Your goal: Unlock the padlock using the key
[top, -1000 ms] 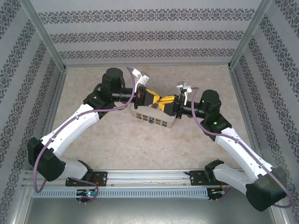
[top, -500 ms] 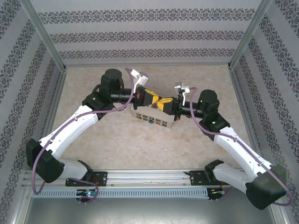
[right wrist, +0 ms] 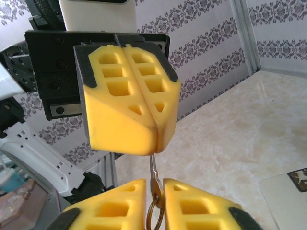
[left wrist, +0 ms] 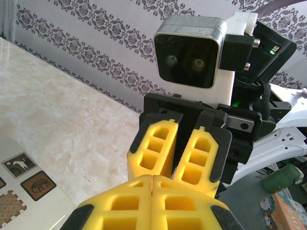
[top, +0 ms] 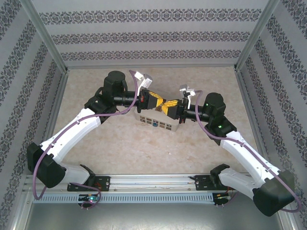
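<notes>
My two grippers meet tip to tip above the beige box (top: 144, 118). In the right wrist view the thin silvery key (right wrist: 154, 178) stands upright, its ring (right wrist: 152, 215) hanging below. The key's tip runs into the seam of my left gripper (right wrist: 156, 143), whose yellow fingers are shut on it. The key's head sits in the narrow gap of my right gripper (right wrist: 154, 184), whose fingers stand slightly apart. In the left wrist view my left gripper (left wrist: 152, 178) is pressed shut and hides the key. The small blue padlock (top: 156, 124) sits at the box's near edge.
The beige box with dark patterned squares (left wrist: 21, 191) lies below the grippers on the marble-look table (top: 124, 143). Patterned walls enclose the table on three sides. A metal rail (top: 153, 184) runs along the near edge between the arm bases.
My right gripper has edged slightly left and away from me toward the left gripper; the left arm has settled a little. Both fingertip pairs stay together over the box.
</notes>
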Robot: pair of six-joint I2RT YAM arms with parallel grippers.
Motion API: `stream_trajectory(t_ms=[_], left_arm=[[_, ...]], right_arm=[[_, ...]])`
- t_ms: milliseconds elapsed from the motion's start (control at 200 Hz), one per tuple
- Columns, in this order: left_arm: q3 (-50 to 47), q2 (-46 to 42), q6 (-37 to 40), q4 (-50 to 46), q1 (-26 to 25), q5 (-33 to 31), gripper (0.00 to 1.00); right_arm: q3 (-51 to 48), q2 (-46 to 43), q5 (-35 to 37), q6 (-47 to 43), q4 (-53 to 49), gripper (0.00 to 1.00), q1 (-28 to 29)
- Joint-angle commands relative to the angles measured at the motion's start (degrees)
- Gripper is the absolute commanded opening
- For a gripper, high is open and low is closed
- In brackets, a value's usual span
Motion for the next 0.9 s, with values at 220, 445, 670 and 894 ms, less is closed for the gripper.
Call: stream_trajectory(t_ms=[220, 445, 670, 894], left_arm=[[0.05, -1.78, 1.69, -0.09, -0.58, -0.19, 0.00], [0.14, -1.70, 1.86, -0.13, -0.58, -0.41, 0.00], [-0.17, -1.82, 1.77, -0.09, -0.58, -0.53, 0.00], [-0.11, -1.94, 2.03, -0.38, -0.58, -0.93, 0.00]], right_arm=[[-0.43, -2.02, 0.12, 0.30, 0.47, 0.32, 0.45], [-0.52, -0.33, -1.09, 1.17, 0.93, 0.26, 1.20], [0.05, 0.93, -1.18, 1.07, 1.52, 0.23, 1.55], [-0.21, -0.12, -0.43, 1.64, 1.44, 0.41, -0.05]])
